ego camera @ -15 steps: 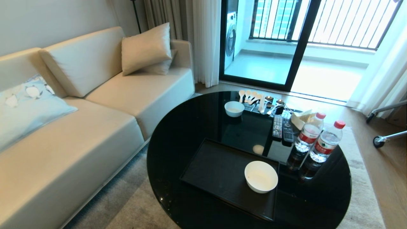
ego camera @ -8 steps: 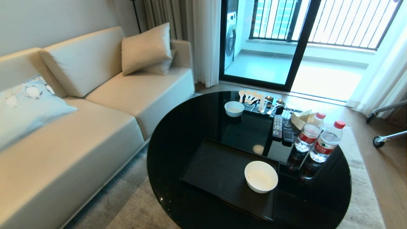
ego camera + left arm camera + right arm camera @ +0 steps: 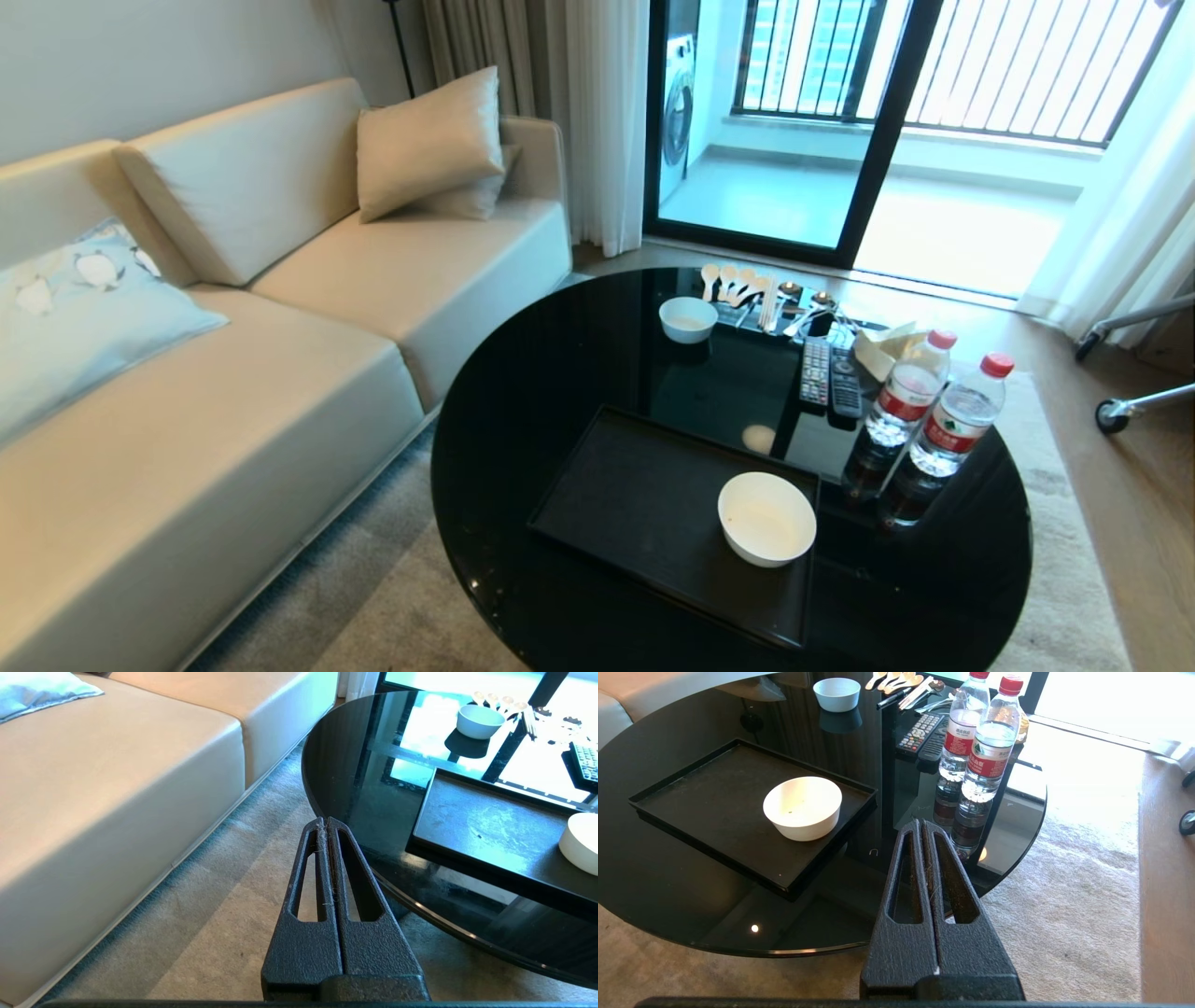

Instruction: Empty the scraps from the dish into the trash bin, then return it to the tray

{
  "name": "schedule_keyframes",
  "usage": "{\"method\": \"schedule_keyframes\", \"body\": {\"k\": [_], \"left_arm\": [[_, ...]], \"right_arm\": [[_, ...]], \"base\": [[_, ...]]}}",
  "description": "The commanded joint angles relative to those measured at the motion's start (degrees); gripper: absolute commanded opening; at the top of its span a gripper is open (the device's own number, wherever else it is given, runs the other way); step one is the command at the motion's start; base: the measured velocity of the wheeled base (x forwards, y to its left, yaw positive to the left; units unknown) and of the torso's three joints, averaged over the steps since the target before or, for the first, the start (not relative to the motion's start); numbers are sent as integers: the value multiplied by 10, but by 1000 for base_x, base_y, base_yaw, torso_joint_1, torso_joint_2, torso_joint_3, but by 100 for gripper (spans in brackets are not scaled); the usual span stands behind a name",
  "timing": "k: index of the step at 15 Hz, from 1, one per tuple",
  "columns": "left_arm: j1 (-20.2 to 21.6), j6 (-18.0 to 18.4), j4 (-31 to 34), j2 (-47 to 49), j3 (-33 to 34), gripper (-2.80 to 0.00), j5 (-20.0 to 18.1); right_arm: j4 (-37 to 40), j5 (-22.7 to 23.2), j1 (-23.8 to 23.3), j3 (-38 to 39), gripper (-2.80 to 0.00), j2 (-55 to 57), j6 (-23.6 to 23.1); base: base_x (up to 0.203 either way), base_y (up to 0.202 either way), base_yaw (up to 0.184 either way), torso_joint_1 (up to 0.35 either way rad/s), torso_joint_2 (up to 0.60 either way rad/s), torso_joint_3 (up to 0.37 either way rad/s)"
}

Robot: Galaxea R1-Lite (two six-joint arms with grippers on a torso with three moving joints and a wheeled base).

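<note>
White dish [image 3: 766, 518] sitting upright on the black tray [image 3: 635, 504], over toward the tray's right end, close to the rim. Inside looks pretty much bare from the right wrist view, just a tiny speck or two. Tray parked on the round black glass coffee table [image 3: 541, 373].

Farther back on the table: smaller white bowl [image 3: 688, 319], a row of pale spoons [image 3: 738, 283], two remotes [image 3: 831, 376] side by side, and two water bottles with red caps [image 3: 934, 411] standing next to each other by the right edge. Beige sofa [image 3: 280, 308] along the left, cushions on it.

Left gripper [image 3: 325, 823] pinched fully closed, holding nothing, hanging over the carpet just off the table's edge. Right gripper [image 3: 921, 826] same deal: fingers pressed together, empty, low by the table's near edge, dish and bottles ahead of it.
</note>
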Motion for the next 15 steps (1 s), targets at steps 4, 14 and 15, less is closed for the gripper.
{"method": "schedule_keyframes", "body": {"k": [4, 14, 15], "left_arm": [[0, 0, 0, 0, 0, -280, 1], [0, 0, 0, 0, 0, -280, 1], [0, 0, 0, 0, 0, -280, 1]], "right_arm": [[0, 0, 0, 0, -280, 1, -1], [0, 0, 0, 0, -280, 1, -1], [0, 0, 0, 0, -280, 1, -1]], "base": [[0, 0, 0, 0, 0, 0], [0, 0, 0, 0, 0, 0], [0, 0, 0, 0, 0, 0]]}}
